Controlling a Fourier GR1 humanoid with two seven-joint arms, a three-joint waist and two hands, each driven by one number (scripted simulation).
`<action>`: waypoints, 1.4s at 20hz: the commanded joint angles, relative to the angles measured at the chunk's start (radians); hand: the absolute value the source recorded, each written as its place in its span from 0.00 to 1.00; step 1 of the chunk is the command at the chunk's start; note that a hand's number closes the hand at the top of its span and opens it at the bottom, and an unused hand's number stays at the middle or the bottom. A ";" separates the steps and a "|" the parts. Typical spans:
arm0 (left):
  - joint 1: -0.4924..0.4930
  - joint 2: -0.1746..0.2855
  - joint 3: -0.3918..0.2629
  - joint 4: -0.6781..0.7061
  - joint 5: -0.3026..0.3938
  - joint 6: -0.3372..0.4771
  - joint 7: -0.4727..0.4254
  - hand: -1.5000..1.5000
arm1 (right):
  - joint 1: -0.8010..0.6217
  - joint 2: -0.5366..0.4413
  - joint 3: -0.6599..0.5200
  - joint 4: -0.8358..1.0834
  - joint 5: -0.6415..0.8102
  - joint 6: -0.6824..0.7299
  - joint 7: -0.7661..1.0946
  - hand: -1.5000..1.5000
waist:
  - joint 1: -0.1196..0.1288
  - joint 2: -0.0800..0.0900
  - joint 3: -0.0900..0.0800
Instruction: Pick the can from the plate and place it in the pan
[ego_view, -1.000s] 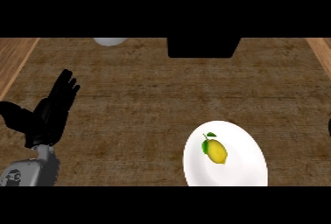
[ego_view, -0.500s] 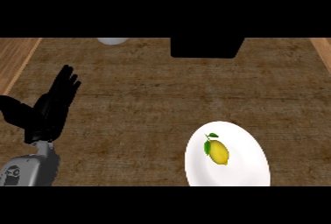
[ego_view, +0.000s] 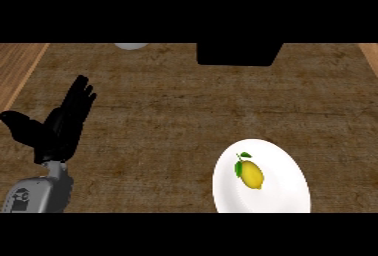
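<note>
Lemon (ego_view: 252, 174), yellow with a green leaf, lies on the white plate (ego_view: 284, 192) at the near right of the brown surface (ego_view: 184, 115). Left hand (ego_view: 59, 127) rests near left, well apart from the plate, fingers straight and slightly spread, thumb out sideways, holding nothing. Far edge: black object (ego_view: 238, 54) at centre, pale round thing (ego_view: 131, 46) left of it.

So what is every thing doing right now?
Left robot hand: open, fingers up, resting at the left, holding nothing.
Plate: flat on the counter, lower right.
Yellow lemon-looking thing: lying on the plate, untouched.
Black shape, likely not the pan: at the far edge, partly cut off; contents hidden.
</note>
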 joint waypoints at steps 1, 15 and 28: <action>0.027 -0.008 -0.009 -0.012 -0.011 0.003 -0.010 0.50 | -0.045 -0.017 0.008 0.126 0.019 0.033 -0.033 0.00 | 0.005 0.000 0.001; 0.029 0.016 0.031 -0.001 0.004 -0.006 -0.011 0.50 | 0.040 -0.172 -0.308 0.247 -0.324 0.491 -0.271 0.00 | -0.045 -0.009 0.003; 0.034 0.021 0.055 -0.028 0.016 0.013 0.028 0.50 | 0.250 -0.264 -0.372 0.217 -0.420 0.868 -0.358 0.00 | -0.073 -0.018 0.006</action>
